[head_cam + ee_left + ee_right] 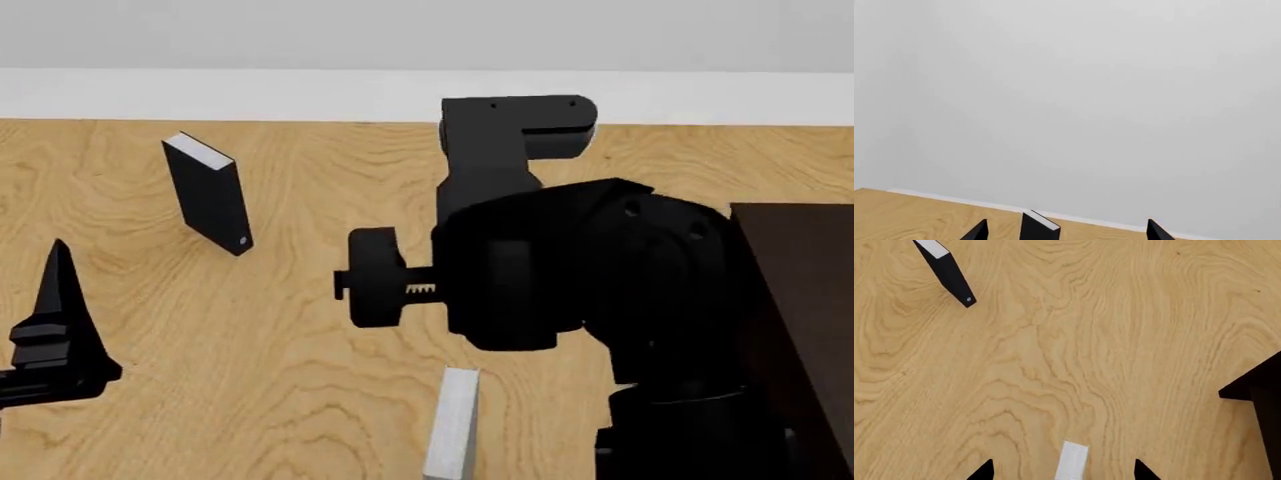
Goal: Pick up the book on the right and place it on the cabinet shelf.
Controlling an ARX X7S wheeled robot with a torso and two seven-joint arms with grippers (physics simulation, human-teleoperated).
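The book, slim and light grey, stands on the wooden floor at the bottom middle of the head view, just left of my right arm. In the right wrist view the book lies between the two dark fingertips of my right gripper, which is open, with wide gaps on both sides and no contact. The very dark cabinet stands to the right and also shows in the right wrist view. My left gripper is open and empty.
A black book stands on the floor at the far left. It also shows in the right wrist view and in the left wrist view. A white skirting and a grey wall bound the floor behind.
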